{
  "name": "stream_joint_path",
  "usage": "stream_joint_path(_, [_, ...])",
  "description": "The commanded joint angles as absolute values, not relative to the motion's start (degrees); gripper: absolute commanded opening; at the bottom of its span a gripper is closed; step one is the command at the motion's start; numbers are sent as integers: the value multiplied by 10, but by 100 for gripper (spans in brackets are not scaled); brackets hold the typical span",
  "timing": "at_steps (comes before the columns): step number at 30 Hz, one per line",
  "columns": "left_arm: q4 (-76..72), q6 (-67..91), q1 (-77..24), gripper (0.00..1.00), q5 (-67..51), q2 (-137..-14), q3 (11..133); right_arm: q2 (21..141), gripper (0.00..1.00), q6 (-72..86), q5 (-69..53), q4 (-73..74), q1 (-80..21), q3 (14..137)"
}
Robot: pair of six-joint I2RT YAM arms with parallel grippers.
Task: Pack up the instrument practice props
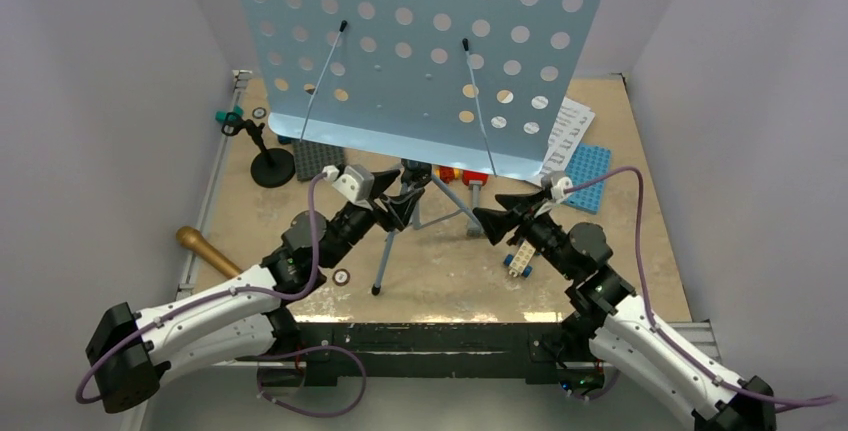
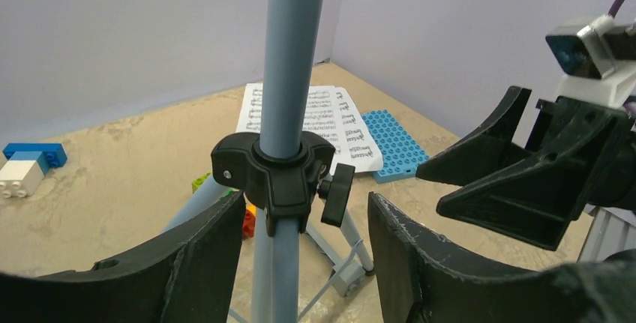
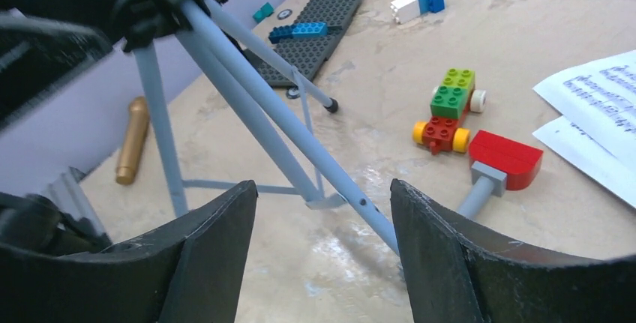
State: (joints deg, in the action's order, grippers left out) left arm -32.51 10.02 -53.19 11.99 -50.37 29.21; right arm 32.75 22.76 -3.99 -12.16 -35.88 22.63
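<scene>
Light-blue stand (image 1: 420, 41) one, pages (image 3: 592, 94) two, microphone (image 1: 205, 248) one.

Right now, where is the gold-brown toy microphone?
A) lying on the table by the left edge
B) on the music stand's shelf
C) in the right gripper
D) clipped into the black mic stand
A: the toy microphone lies flat on the table by its left edge, apart from the black mic stand.

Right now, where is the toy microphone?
From above, the gold-brown toy microphone lies by the table's left edge, between the black mic stand and the left arm.
</scene>
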Motion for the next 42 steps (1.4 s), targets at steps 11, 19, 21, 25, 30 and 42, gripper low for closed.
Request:
stream_joint_path(11, [-256, 166, -539, 65, 124, -404, 244, 423, 75, 118, -147, -434, -358, 298])
stream_joint_path(19, [-201, 179, -543, 65, 135, -362, 236, 556, 77, 130, -202, -427, -356, 409])
stream_joint_path(21, [-191, 181, -543, 65, 137, -352, 233, 574, 76, 137, -212, -428, -356, 419])
stream_joint_path(25, [-181, 177, -544, 65, 141, -342, 227, 584, 76, 151, -214, -447, -355, 411])
stream_joint_path(30, [-183, 170, -543, 65, 143, -354, 228, 570, 75, 161, -213, -454, -355, 378])
stream_joint_path(42, [-203, 157, -544, 65, 181, -382, 218, 495, 77, 136, -219, -407, -355, 300])
